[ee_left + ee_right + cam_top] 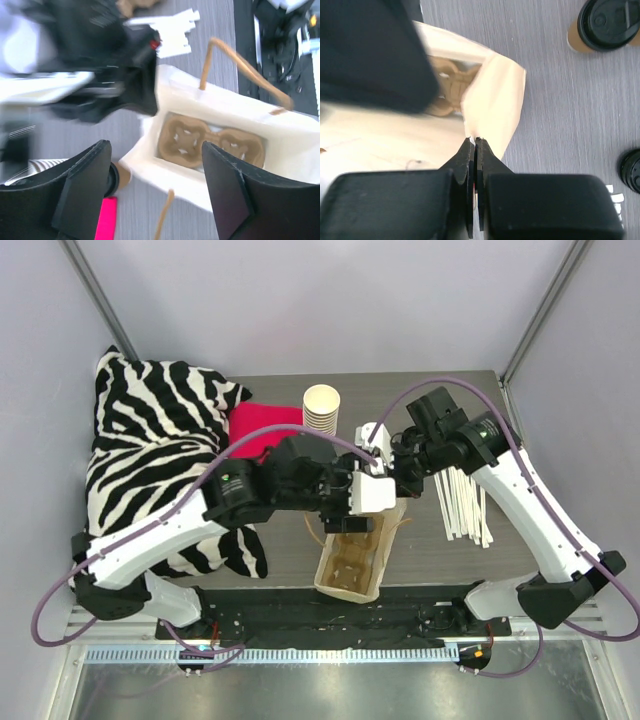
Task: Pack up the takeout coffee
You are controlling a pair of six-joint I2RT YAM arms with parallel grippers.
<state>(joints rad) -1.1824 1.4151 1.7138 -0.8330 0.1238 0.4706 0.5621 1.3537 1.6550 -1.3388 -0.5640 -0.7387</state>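
**Right jaws pinch the bag rim, left jaws stand wide at the opening**

The right gripper [474,142] has its jaws pressed together on the thin rim of the paper bag [495,100], and it holds one wall of the bag between them. The left gripper [155,150] has its jaws spread wide and nothing is between them. One of its two black fingers [82,192] stands outside the bag, the other over the bag's mouth. In the left wrist view a brown cup carrier [210,142] lies at the bottom of the bag, and a paper handle [235,55] curves up from the far wall.

In the top view both arms bend inward and meet over the middle of the frame. The left arm comes from the lower left and the right arm comes from the lower right, folded back at its elbow.

The table [500,560] is grey wood, with pale walls [300,300] around it. A zebra cloth [150,440] and a red cloth [260,425] lie in the upper left. A stack of cream cups [321,408] stands behind the arms, and white sticks [465,502] lie to the right.

The takeout coffee [607,22] stands on the table outside the bag, in the upper right corner of the right wrist view, well apart from the pinching jaws. A loose black lid [632,170] shows at the right edge of this view.
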